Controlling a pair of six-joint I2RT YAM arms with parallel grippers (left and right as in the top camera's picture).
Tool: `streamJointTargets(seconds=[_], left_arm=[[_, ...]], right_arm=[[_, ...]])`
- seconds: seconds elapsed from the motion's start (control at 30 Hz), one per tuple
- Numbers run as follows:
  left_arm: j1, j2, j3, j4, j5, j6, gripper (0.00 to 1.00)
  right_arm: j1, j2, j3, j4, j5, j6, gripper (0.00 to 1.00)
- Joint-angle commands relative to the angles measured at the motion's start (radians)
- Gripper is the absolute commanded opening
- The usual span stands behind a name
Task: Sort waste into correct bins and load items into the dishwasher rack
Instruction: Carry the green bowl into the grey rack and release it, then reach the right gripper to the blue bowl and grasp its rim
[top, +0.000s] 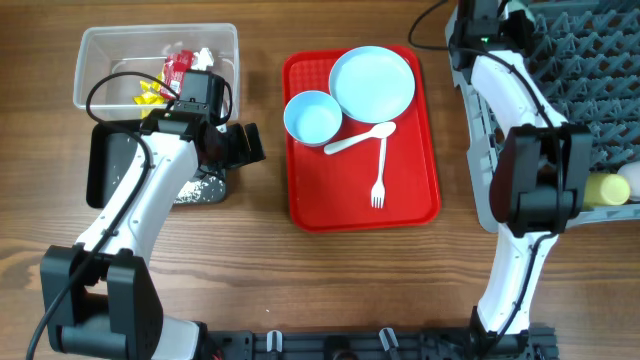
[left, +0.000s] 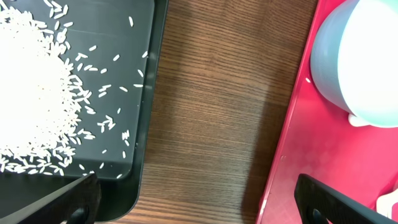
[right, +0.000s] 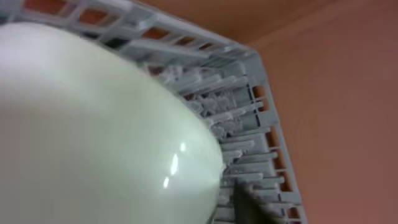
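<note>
My left gripper is open and empty. In the left wrist view it hangs over bare wood between the black tub and the red tray. The black tub holds white rice grains. The clear tub holds a red wrapper, a yellow wrapper and white paper. My right gripper is opening beside a pale round dish above the grey rack. A yellow cup and a white cup lie in the rack.
The red tray carries a light blue plate, a light blue bowl, a white spoon and a white fork. My left arm lies across the black tub. My right arm runs along the rack's left side.
</note>
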Motion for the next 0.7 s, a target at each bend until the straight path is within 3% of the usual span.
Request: streamJointTargets(seconds=[0.0,0.07,0.13,0.67], left_arm=[[-0.003,0.002,-0.005,0.0,0.011,-0.013,1.0],[-0.003,0.002,-0.005,0.0,0.011,-0.013,1.0],[-0.003,0.002,-0.005,0.0,0.011,-0.013,1.0],[-0.003,0.002,-0.005,0.0,0.011,-0.013,1.0]], right_arm=[[0.021,0.027,-0.008,-0.026,0.019,0.021,0.58],[0.042,0.027,-0.008,-0.054,0.021,0.026,0.71],[0.06,0.026,-0.008,-0.072,0.021,0.025,0.77],[0.088,-0.121,0.007,-0.149,0.046,0.051,0.78]])
